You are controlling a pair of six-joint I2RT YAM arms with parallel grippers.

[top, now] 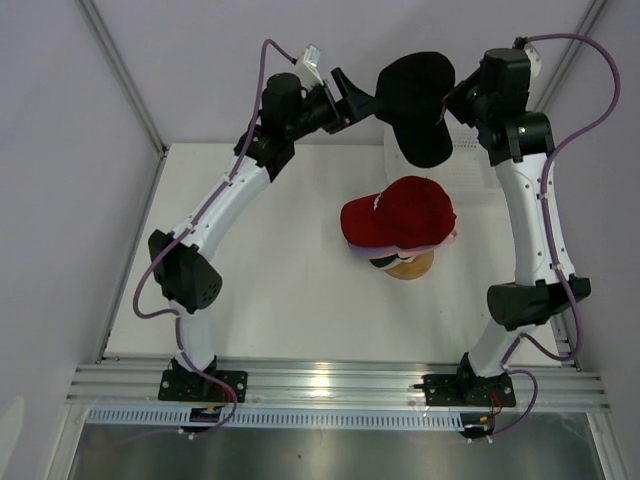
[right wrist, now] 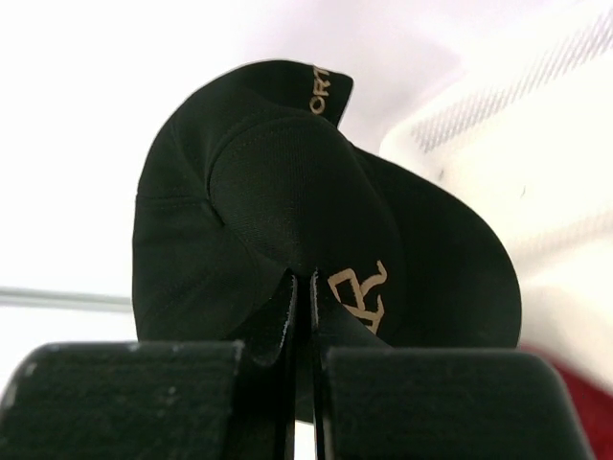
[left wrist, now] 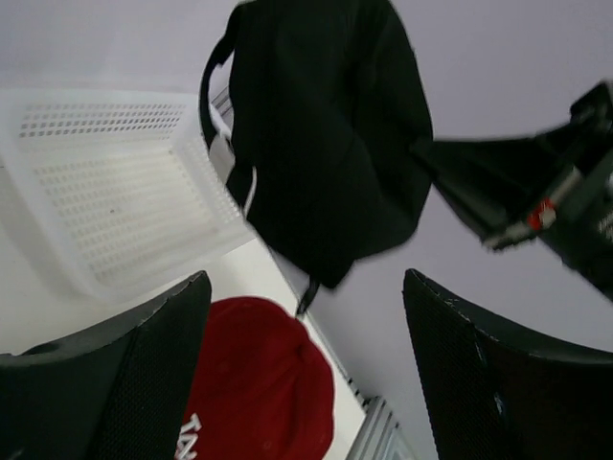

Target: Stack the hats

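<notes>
The right gripper (right wrist: 302,287), its fingers pressed together on a fold of fabric, holds the black cap (top: 418,105) in the air at the far end of the white table (top: 270,260), near the white mesh basket (left wrist: 105,192). The left gripper (left wrist: 306,278) hangs just beside the cap, its fingers spread wide and gripping nothing. Closer to the arms' bases, the red cap (top: 400,212) tops a stack of caps on the round wooden stand (top: 412,268), with pink and lavender edges showing beneath it.
</notes>
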